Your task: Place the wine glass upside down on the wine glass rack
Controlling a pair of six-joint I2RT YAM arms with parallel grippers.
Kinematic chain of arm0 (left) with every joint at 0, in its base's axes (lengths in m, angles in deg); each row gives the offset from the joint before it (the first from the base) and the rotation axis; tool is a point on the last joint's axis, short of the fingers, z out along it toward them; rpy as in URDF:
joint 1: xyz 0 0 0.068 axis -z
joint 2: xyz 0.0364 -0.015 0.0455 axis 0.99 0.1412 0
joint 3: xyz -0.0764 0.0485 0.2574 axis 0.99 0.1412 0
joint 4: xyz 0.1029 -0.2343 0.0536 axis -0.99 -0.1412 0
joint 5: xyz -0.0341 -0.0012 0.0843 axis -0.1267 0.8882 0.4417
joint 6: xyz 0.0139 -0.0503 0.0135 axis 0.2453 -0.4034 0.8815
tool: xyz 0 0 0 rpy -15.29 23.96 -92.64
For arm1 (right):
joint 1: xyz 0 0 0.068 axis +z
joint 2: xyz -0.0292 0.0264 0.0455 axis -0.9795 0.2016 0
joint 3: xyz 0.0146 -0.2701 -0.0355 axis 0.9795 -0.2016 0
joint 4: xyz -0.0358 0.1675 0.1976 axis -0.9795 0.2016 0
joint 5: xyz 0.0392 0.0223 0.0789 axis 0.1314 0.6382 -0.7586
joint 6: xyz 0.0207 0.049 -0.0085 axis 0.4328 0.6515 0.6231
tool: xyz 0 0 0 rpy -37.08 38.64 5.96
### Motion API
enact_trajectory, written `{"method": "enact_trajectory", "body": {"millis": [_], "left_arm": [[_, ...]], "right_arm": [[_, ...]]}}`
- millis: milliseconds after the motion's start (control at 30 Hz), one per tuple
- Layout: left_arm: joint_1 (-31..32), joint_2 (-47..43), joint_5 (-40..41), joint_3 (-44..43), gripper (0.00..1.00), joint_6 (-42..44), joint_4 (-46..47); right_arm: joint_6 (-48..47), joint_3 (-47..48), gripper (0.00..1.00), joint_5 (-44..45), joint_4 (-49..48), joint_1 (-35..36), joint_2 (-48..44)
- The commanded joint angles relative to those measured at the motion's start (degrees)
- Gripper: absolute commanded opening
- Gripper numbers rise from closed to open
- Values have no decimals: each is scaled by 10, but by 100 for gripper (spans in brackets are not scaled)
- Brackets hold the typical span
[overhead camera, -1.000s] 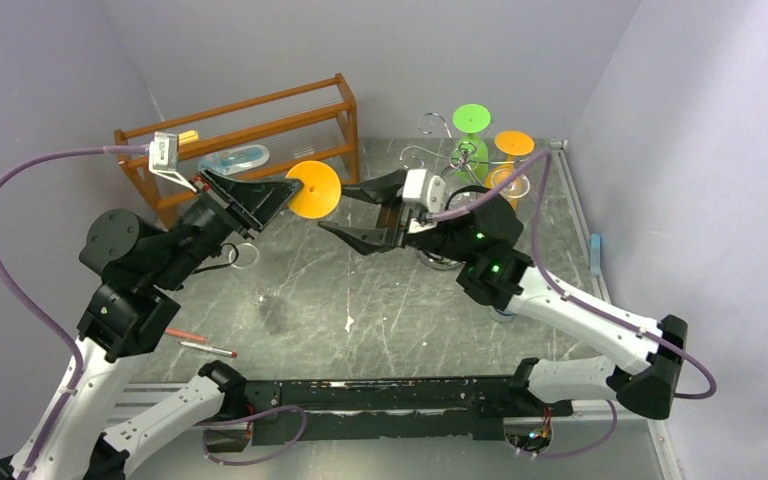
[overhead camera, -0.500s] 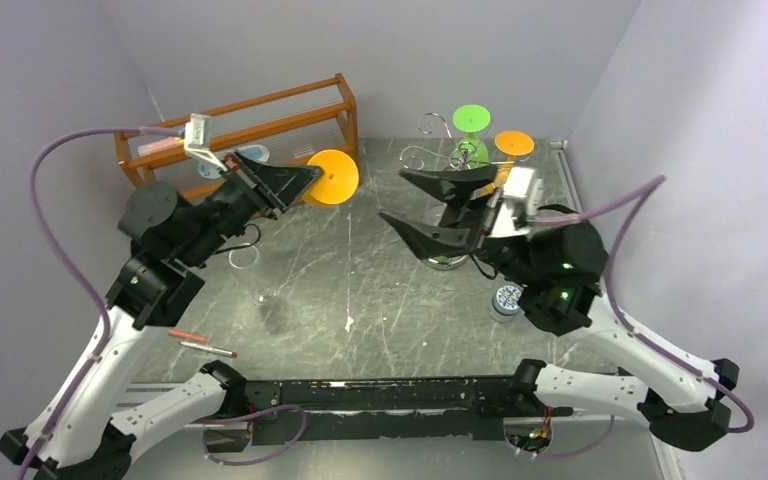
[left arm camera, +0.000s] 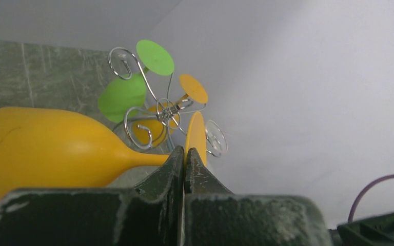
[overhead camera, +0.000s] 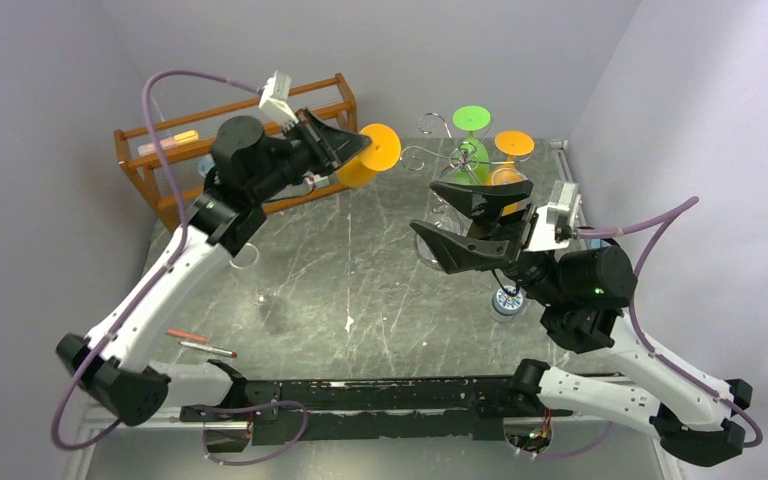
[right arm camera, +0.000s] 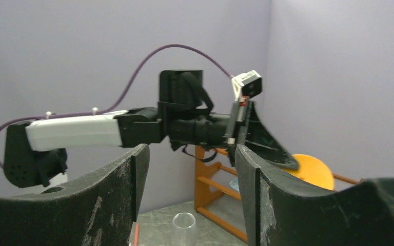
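The left gripper [left arm camera: 184, 154] is shut tight on the stem of the orange wine glass [left arm camera: 46, 148], pinching it close to the foot. The glass is carried in the air, clear of the table. Its long axis runs crosswise to the fingers and rather steeply, foot up: the bowl sticks out to one side of the gripper and the foot disc sits edge-on just past the fingertips on the other, so the glass is already roughly upside down. The wine glass rack [left arm camera: 166, 110] lies straight ahead of this gripper, beyond the fingertips and somewhat lower. A green glass [left arm camera: 155, 56] and a second orange glass [left arm camera: 193, 88] already hang from its scroll arms. One empty curl shows nearest the held glass's foot. The left arm is the one carrying the load, so the placing looks to be its job. It would have to bring the glass to the rack and slide the stem into a free curl. The right gripper [overhead camera: 430, 208] stands wide open with nothing between its fingers, close beside the rack's near side, where it may crowd the approach.
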Motion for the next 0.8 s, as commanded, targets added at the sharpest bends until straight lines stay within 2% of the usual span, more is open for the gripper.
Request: {"method": "enact_trajectory", "body": {"millis": [0, 367, 767], "left_arm": [[-3, 67, -28, -62, 5, 3, 43], [-4, 190, -1, -123, 5, -25, 104], [-1, 295, -86, -171, 5, -117, 159]], "right_arm": [[21, -15, 65, 15, 4, 2, -25], [38, -20, 65, 33, 21, 2, -59], [67, -40, 65, 43, 17, 2, -84]]}}
